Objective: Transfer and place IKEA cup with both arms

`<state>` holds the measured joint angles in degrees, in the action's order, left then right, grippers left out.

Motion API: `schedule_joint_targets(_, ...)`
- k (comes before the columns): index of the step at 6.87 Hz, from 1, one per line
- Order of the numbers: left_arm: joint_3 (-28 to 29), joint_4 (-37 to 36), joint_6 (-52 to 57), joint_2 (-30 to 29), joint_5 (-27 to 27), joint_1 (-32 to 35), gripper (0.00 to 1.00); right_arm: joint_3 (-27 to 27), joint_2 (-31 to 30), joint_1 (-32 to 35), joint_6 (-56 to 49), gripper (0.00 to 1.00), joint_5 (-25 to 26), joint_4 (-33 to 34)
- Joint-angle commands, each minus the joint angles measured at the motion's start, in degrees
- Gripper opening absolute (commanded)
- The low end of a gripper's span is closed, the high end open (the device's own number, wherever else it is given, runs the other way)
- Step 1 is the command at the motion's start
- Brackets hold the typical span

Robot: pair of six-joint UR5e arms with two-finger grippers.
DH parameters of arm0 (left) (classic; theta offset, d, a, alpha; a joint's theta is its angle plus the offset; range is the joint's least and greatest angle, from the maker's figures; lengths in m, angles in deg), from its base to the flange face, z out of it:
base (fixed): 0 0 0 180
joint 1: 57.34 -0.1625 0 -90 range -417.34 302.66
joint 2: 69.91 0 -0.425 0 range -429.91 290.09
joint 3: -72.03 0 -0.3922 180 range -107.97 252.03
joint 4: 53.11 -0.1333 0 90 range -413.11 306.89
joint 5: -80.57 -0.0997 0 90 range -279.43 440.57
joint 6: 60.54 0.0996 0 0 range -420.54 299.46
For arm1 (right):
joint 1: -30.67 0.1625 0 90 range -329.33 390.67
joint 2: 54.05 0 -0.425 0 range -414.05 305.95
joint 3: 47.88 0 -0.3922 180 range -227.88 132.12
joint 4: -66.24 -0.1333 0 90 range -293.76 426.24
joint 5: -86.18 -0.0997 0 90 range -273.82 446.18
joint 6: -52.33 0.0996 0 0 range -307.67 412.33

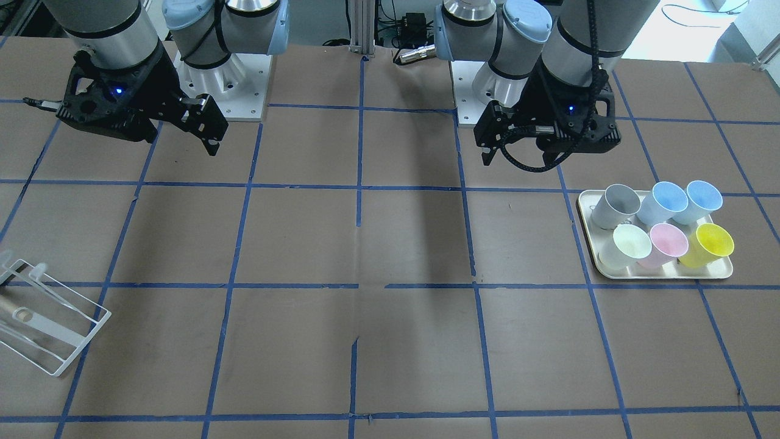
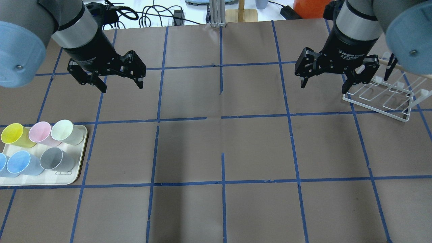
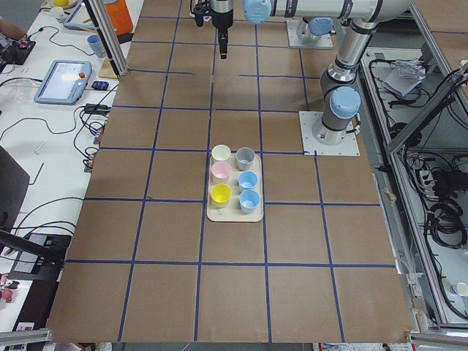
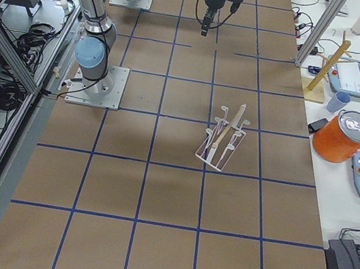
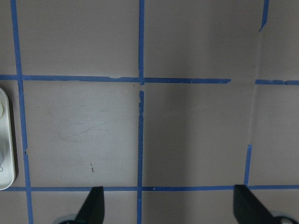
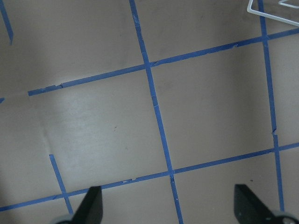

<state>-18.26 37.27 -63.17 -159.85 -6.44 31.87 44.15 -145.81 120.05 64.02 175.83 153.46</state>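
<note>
Overhead exterior view of a brown paper-covered table (image 2: pixel 256 148) marked with a blue tape grid. At lower left a cream tray (image 2: pixel 64 177) holds six cups in two rows of three. The upper row is a yellow cup (image 2: pixel 11 135), a pink cup (image 2: pixel 40 133) and a pale green cup (image 2: pixel 65 131). The lower row is two near-identical light-blue cups and a grey cup (image 2: pixel 54 159). The IKEA cup (image 2: pixel 21 162) is one of the blue pair, though which one cannot be told. It touches the grey cup on its right, and the other blue cup (image 2: pixel 1 165) is cut off by the frame's left edge. At upper left the left gripper (image 2: pixel 121 87) hangs above the table, well apart from the tray, fingers spread wide and holding nothing. At upper right the right gripper (image 2: pixel 324 88) is equally wide and empty, just beside one white wire rack (image 2: pixel 384 98).
</note>
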Motion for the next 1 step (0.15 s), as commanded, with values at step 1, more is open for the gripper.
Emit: schedule_joint_targets(1,0.6,1.5,-0.4,-0.3,-0.3,-1.5,0.98,0.1,0.0,0.0,0.0,1.0,0.0,0.0)
